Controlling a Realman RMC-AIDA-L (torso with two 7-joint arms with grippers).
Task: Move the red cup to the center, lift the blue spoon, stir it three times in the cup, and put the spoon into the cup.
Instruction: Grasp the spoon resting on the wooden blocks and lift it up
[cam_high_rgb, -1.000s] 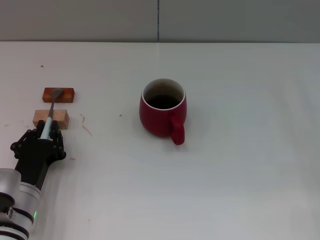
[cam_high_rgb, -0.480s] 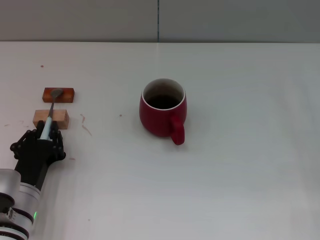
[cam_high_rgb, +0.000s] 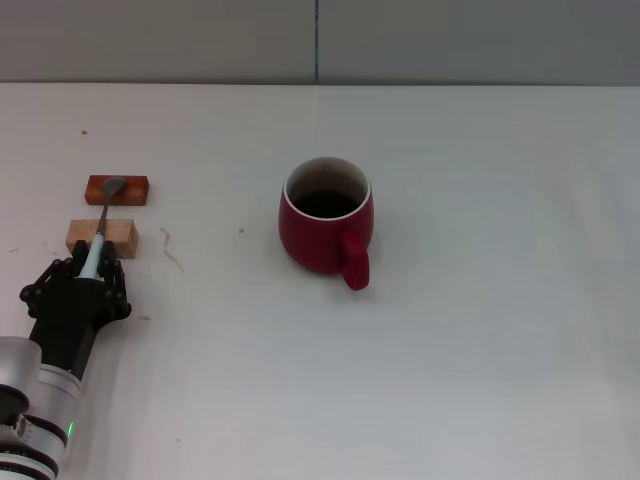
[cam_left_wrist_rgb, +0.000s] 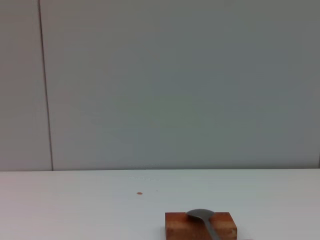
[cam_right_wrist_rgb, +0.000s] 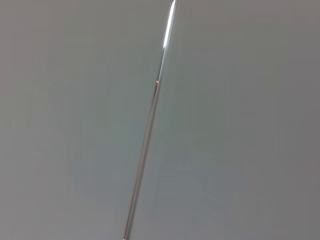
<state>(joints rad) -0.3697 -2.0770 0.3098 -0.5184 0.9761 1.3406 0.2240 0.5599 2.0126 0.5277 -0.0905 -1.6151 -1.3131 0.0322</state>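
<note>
The red cup (cam_high_rgb: 325, 225) stands upright near the middle of the white table (cam_high_rgb: 480, 330), its handle turned toward me. The blue spoon (cam_high_rgb: 101, 222) lies at the left across two small wooden blocks, its grey bowl on the far block. The bowl also shows in the left wrist view (cam_left_wrist_rgb: 201, 215). My left gripper (cam_high_rgb: 91, 268) is at the near end of the spoon's pale blue handle, with its fingers close on both sides of it. My right gripper is out of view; the right wrist view shows only a grey wall.
A dark reddish-brown block (cam_high_rgb: 117, 189) and a lighter wooden block (cam_high_rgb: 102, 238) hold the spoon up at the left. The dark block also shows in the left wrist view (cam_left_wrist_rgb: 200, 227). A grey wall runs along the table's far edge.
</note>
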